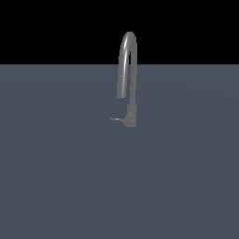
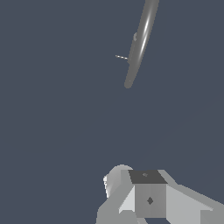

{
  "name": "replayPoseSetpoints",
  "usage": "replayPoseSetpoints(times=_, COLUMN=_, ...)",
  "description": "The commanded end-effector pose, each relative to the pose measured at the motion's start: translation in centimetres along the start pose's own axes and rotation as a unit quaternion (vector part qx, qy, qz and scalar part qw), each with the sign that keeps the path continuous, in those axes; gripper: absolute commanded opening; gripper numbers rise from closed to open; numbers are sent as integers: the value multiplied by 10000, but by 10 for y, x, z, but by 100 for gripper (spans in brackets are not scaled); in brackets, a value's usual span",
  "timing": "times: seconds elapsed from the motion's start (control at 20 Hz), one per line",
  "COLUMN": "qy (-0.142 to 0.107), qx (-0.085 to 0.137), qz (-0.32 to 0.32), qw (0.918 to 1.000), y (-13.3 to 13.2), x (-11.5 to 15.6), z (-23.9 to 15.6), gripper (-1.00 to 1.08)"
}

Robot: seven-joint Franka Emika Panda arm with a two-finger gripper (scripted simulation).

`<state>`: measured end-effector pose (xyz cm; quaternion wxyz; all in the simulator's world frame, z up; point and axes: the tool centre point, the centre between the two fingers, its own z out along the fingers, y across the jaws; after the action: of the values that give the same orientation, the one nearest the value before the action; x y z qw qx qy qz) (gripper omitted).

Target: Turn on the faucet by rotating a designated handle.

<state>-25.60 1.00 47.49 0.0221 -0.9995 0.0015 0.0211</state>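
Note:
A slim grey gooseneck faucet [image 1: 127, 65] stands on a flat grey-blue surface, its arched spout rising from a short thick base [image 1: 131, 115]. The handle [image 1: 115, 119], a tiny thin rod, sticks out of the base toward the exterior view's left. The wrist view looks down on the faucet [image 2: 140, 43], with the handle [image 2: 121, 57] showing as a small stub beside it. Pale blocky parts of my gripper [image 2: 148, 197] fill that picture's lower edge, well apart from the faucet. The frames do not show how its jaws stand. No arm or gripper appears in the exterior view.
The grey-blue surface [image 1: 70, 177] spreads around the faucet on all sides, ending at a straight far edge [image 1: 56, 64] against a black background.

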Motion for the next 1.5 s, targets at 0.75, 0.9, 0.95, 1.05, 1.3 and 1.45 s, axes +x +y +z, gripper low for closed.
replayPoseSetpoints(times=0.75, qy=-141, qx=-995, qz=-990, qw=9900, y=-13, x=32, z=29, gripper=-100)
replayPoseSetpoints(times=0.9, qy=-197, qx=-1398, qz=-1391, qw=9802, y=-18, x=44, z=42, gripper=-100)
replayPoseSetpoints(times=0.95, qy=-217, qx=-1542, qz=-1535, qw=9758, y=-20, x=49, z=47, gripper=-100)
replayPoseSetpoints(times=1.05, qy=-259, qx=-1840, qz=-1832, qw=9653, y=-24, x=57, z=58, gripper=-100)
replayPoseSetpoints(times=1.3, qy=-353, qx=-2528, qz=-2521, qw=9334, y=-33, x=77, z=84, gripper=-100)
replayPoseSetpoints(times=1.45, qy=-402, qx=-2894, qz=-2889, qw=9117, y=-37, x=86, z=98, gripper=-100)
